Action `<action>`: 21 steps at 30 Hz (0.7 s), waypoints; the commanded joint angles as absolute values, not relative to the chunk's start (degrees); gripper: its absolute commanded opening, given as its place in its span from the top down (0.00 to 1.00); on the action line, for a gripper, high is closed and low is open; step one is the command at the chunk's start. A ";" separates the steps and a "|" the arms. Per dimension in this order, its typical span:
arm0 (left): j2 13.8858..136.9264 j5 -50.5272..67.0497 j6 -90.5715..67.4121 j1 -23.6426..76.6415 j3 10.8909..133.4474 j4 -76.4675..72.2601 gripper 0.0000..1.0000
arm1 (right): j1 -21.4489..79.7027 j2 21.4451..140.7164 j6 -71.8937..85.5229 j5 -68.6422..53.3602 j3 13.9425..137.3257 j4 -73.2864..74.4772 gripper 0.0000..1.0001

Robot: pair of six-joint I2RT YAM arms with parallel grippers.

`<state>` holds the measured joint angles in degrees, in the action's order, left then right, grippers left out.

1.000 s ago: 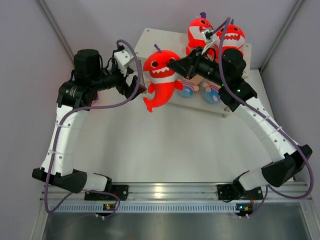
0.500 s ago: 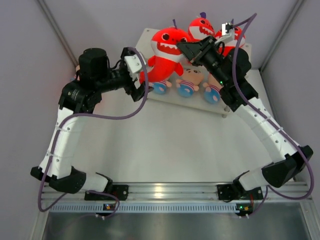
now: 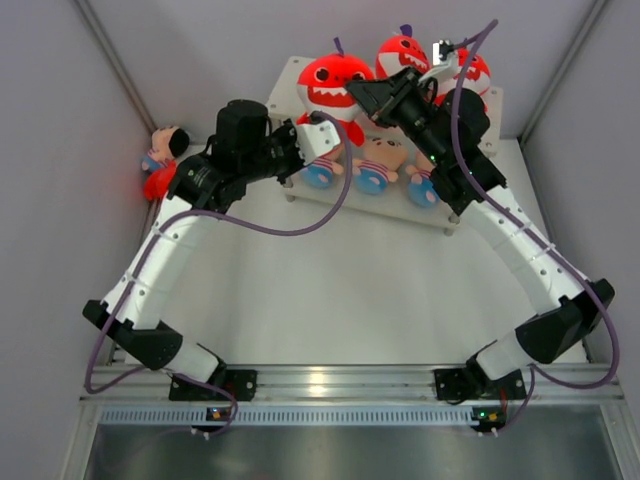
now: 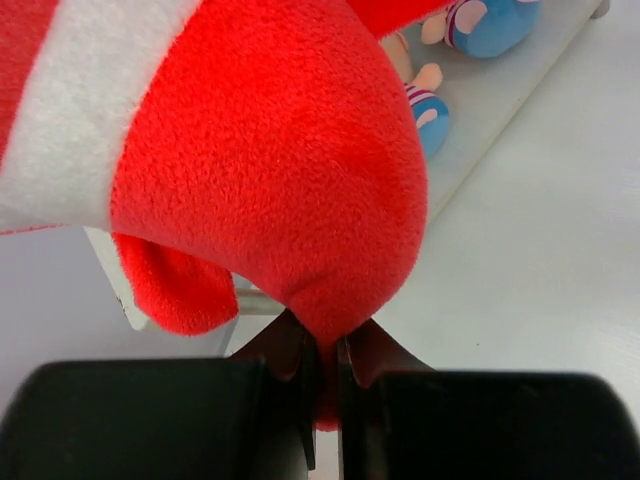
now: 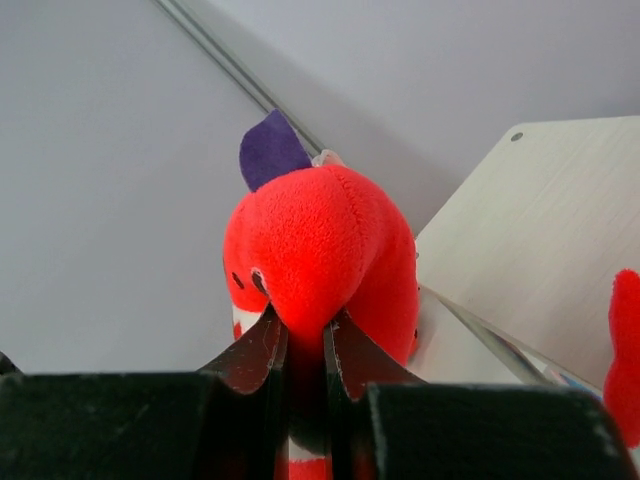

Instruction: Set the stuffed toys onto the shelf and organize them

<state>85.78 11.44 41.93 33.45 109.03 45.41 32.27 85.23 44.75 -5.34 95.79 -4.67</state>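
Moved back and up since a moment ago, bright red plush shark w/ white toothy mouth (image 3: pixel 330 85) is now at left end, top tier of off-white two-tier shelf (image 3: pixel 283 88). L gripper (image 4: pixel 325 345) pinches its lower fabric. R gripper (image 5: pixel 305 335) clamps its head. Both jaws narrow.

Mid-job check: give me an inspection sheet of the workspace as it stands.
Surface: white table, bare between the arms.
Job's things: shelf has two sharks on top, dolls below; third shark held at its left end; stray doll by the left wall.
Clutter: nothing seen.
Grippers: left gripper and right gripper both shut on third shark.
Cables: purple cables loop off both arms.
Surroundings: grey walls, rail at near edge.
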 commanded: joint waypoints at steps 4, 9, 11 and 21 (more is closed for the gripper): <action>86.13 10.73 34.29 33.84 114.52 40.09 1.00 | 33.05 88.33 41.05 -6.24 104.93 -2.57 0.48; 88.85 7.03 27.25 33.84 118.29 36.83 1.00 | 32.87 86.75 31.83 -1.68 107.93 2.37 0.19; 90.17 7.56 25.68 33.75 120.75 36.56 1.00 | 31.82 84.31 28.76 -1.06 108.02 4.64 0.13; 105.37 -2.17 21.80 33.66 133.23 34.37 1.00 | 27.78 61.28 18.12 11.15 89.40 6.93 0.08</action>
